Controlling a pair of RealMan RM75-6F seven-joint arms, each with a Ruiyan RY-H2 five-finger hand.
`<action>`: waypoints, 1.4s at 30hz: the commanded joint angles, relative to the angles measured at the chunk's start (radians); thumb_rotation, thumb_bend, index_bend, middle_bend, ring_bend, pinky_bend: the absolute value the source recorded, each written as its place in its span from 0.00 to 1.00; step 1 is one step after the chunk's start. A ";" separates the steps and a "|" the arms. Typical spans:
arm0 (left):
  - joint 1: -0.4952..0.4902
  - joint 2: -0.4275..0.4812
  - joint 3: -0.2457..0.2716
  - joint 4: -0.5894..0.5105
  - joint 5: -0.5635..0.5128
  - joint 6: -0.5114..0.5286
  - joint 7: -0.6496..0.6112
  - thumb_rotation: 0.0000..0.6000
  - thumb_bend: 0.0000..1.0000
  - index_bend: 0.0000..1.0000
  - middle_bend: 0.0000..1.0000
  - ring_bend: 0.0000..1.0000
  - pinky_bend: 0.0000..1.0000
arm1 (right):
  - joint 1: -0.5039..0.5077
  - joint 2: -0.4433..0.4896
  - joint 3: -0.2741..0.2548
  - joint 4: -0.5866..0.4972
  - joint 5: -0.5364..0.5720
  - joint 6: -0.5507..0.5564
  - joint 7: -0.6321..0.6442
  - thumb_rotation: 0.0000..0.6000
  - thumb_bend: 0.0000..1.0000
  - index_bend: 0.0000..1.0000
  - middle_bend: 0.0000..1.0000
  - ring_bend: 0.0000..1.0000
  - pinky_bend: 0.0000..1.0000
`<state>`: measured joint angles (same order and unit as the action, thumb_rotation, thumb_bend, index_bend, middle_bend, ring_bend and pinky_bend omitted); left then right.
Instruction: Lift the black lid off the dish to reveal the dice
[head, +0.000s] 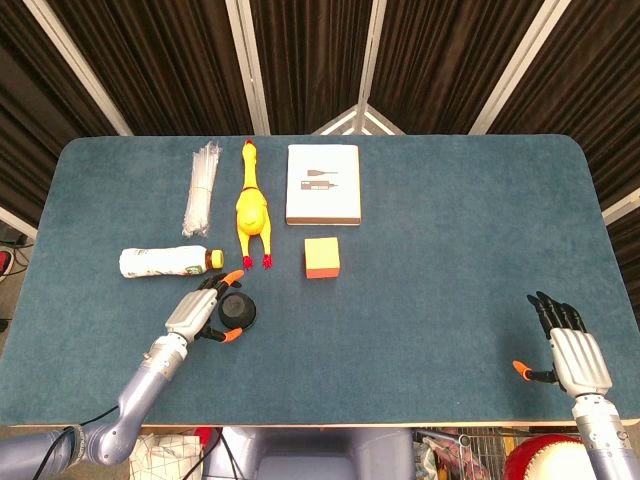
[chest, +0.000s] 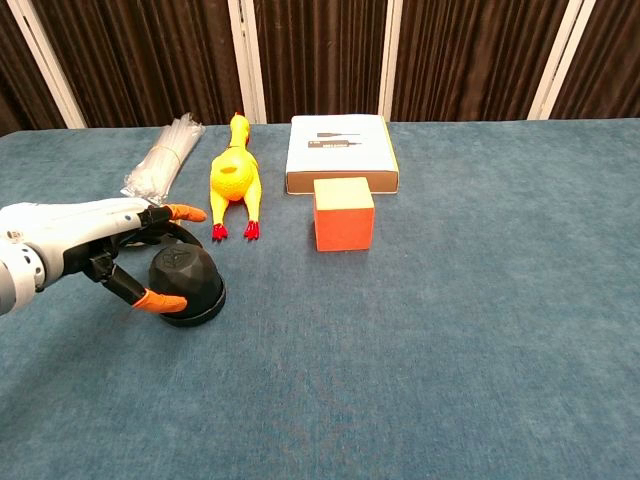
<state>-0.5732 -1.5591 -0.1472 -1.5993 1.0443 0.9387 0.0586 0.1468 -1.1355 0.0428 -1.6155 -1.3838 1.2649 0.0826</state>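
Observation:
The black domed lid (head: 239, 311) (chest: 187, 281) sits on its dish, low on the table's left side, and hides whatever is under it. My left hand (head: 200, 311) (chest: 95, 240) cups the lid from its left. Its orange thumb tip touches the lid's near side, and its fingers arch over the far side with the orange fingertip past the lid. The lid is not lifted. My right hand (head: 568, 352) rests at the table's near right edge, fingers spread and holding nothing; it appears only in the head view.
Behind the lid lie a plastic bottle (head: 160, 261), a yellow rubber chicken (head: 251, 210) (chest: 233, 180) and a bundle of white cable ties (head: 202, 186) (chest: 163, 155). An orange cube (head: 322, 257) (chest: 343, 213) and a white box (head: 323, 184) (chest: 341, 151) stand to the right.

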 joint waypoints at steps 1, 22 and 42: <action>0.000 -0.006 -0.001 0.006 -0.007 0.005 0.003 1.00 0.42 0.05 0.21 0.00 0.00 | 0.001 0.000 -0.001 0.001 0.000 -0.002 0.000 1.00 0.19 0.06 0.03 0.07 0.00; 0.002 0.040 -0.070 -0.113 0.003 0.075 -0.006 1.00 0.67 0.08 0.38 0.00 0.00 | 0.003 -0.002 -0.003 0.000 0.001 -0.010 -0.006 1.00 0.19 0.06 0.03 0.08 0.00; -0.141 -0.124 -0.088 -0.092 -0.137 0.056 0.178 1.00 0.65 0.09 0.36 0.00 0.00 | -0.007 0.012 0.001 0.006 -0.004 0.007 0.032 1.00 0.19 0.06 0.03 0.08 0.00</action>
<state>-0.7039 -1.6659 -0.2447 -1.6959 0.9275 0.9799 0.2108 0.1408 -1.1241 0.0443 -1.6098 -1.3854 1.2710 0.1120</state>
